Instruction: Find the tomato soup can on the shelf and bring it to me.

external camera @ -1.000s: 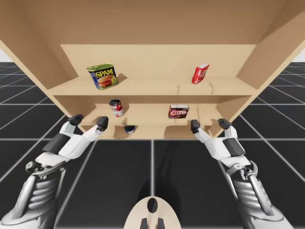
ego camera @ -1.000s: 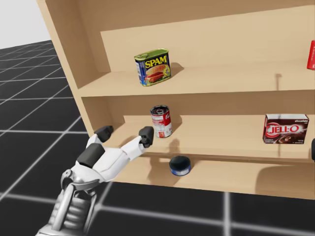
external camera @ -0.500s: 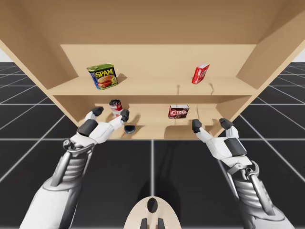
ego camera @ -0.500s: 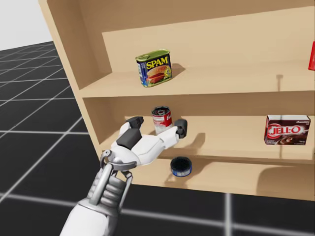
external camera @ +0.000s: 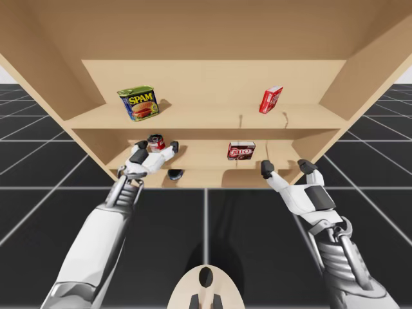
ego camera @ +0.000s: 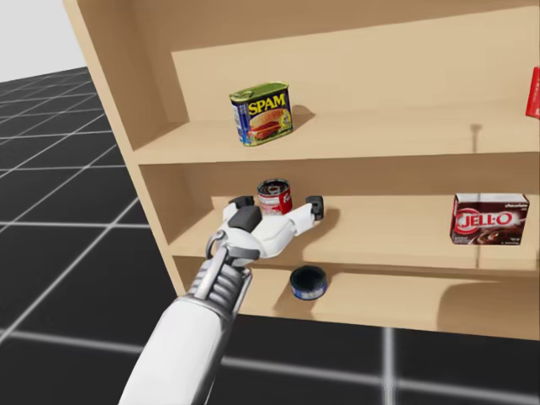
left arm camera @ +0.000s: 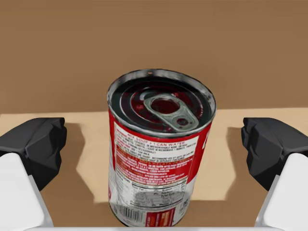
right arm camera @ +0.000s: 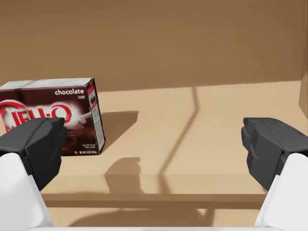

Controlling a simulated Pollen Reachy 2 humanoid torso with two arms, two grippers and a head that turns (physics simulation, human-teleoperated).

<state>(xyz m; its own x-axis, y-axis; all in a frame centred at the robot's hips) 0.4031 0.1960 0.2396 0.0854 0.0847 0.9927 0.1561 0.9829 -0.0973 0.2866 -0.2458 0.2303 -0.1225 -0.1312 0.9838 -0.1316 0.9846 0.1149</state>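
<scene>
The tomato soup can [external camera: 156, 141] [ego camera: 274, 197], red and white with a silver pull-tab lid, stands upright on the middle shelf board [external camera: 206, 154]. My left gripper [external camera: 156, 147] [ego camera: 278, 205] reaches into the shelf and is open, one finger on each side of the can. In the left wrist view the can [left arm camera: 161, 149] stands between the black fingertips [left arm camera: 36, 144] with a gap on both sides of my left gripper [left arm camera: 154, 144]. My right gripper [external camera: 286, 167] [right arm camera: 154, 144] hangs open in front of the middle shelf, holding nothing.
A green and blue rectangular tin [external camera: 138, 103] [ego camera: 262, 113] and a red box [external camera: 271, 99] stand on the upper shelf. A brown box [external camera: 241, 150] [ego camera: 489, 219] [right arm camera: 53, 115] sits on the middle shelf, beside my right gripper. A small flat blue can [external camera: 174, 174] [ego camera: 308, 283] lies on the lowest board.
My left arm has stretched forward into the middle shelf, and its open fingers now straddle the soup can. The right arm has hardly moved.
</scene>
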